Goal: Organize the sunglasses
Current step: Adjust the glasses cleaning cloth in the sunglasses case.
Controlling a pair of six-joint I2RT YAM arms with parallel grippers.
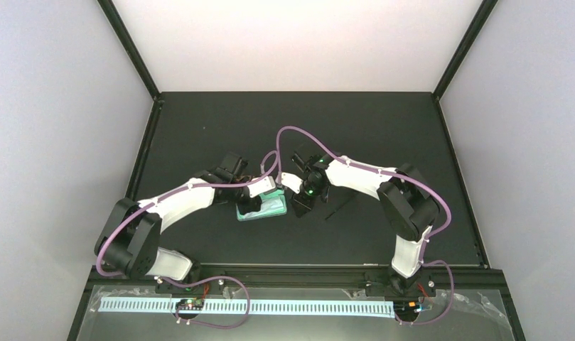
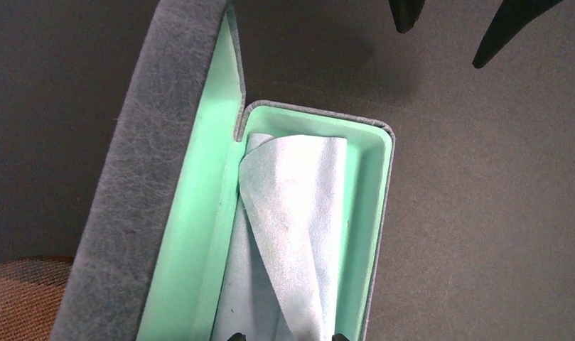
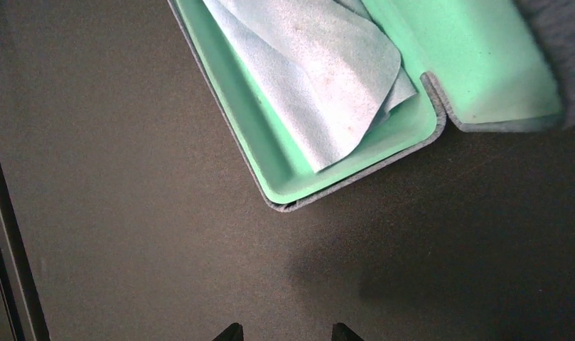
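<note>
Neither pair of sunglasses shows clearly; a thin dark shape (image 1: 339, 208) on the black table, right of my right gripper, is too faint to name. A blue-grey case (image 1: 264, 209) lies open between the grippers, mint-lined, with a light blue cloth (image 2: 298, 213) folded in its tray (image 2: 385, 185). My left gripper (image 2: 288, 337) is open just above the cloth, and it shows in the top view (image 1: 254, 201) over the case. My right gripper (image 3: 286, 332) is open and empty above bare table, just right of the case (image 3: 270, 170); it appears in the top view (image 1: 301, 204).
The case lid (image 2: 142, 177) stands up on the left in the left wrist view. A brown textured object (image 2: 21, 298) lies beside the lid. The right gripper's black fingers (image 2: 405, 14) show beyond the case. The table's edge rail (image 3: 7, 256) runs along the left of the right wrist view.
</note>
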